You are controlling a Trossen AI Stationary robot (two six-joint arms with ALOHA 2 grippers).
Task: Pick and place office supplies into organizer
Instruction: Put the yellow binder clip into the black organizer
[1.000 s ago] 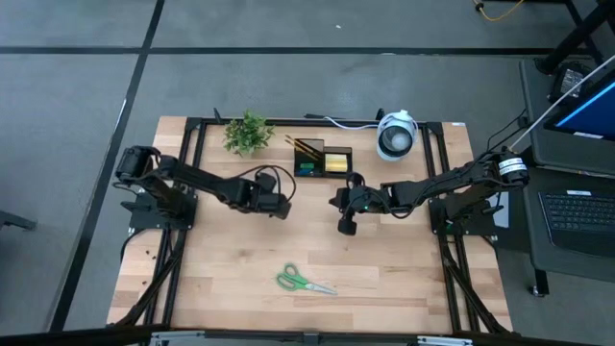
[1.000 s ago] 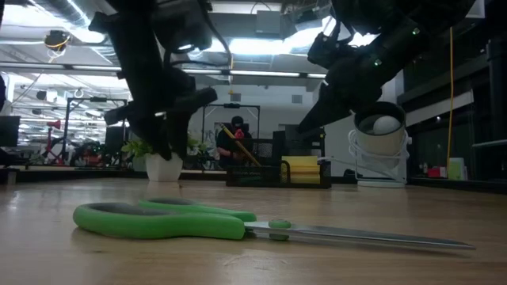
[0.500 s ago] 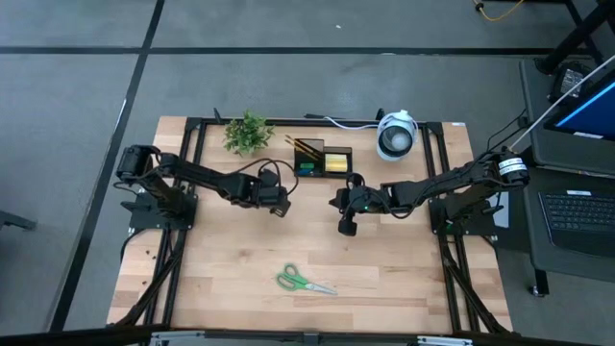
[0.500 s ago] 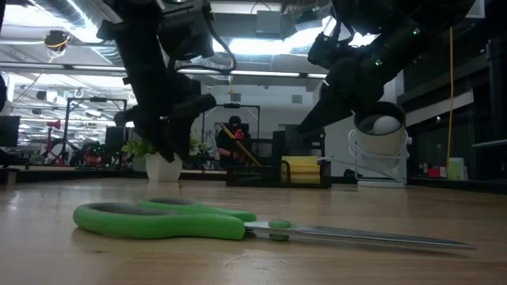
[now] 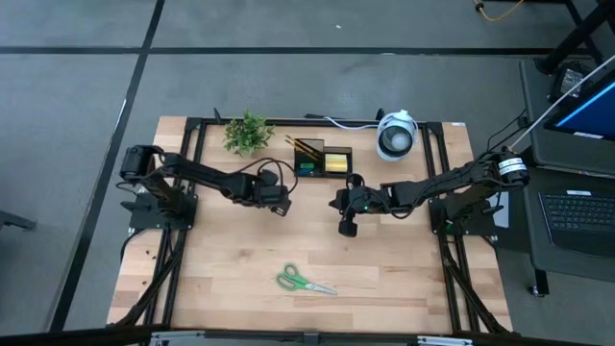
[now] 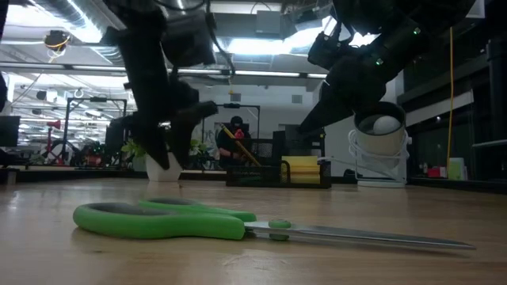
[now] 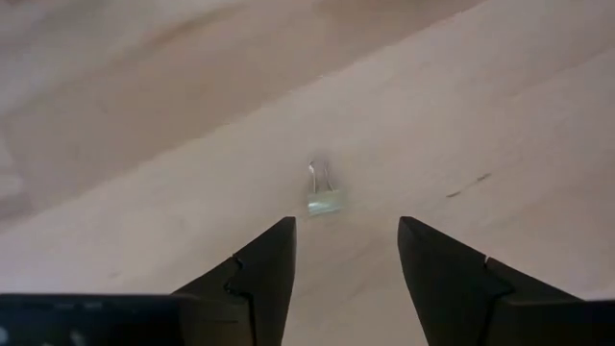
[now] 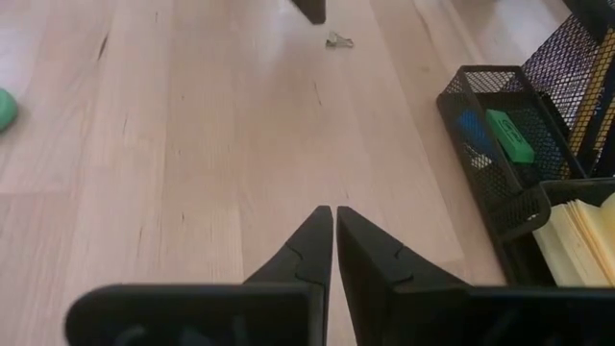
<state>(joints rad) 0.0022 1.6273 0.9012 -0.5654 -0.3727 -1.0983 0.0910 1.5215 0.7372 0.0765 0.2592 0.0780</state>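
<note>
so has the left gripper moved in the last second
Yes, slightly. In the low view the left gripper has edged downward, hovering open.

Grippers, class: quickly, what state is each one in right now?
Left gripper: open, empty, above a small clip.
Right gripper: shut, holding nothing.

Matt wooden table (image 5: 240, 250), black wire-mesh organizer (image 8: 500, 144) (metal)

Even overhead light, soft shadows; ceiling lamps (image 6: 261, 46) glare, and the left wrist view is blurred.
</note>
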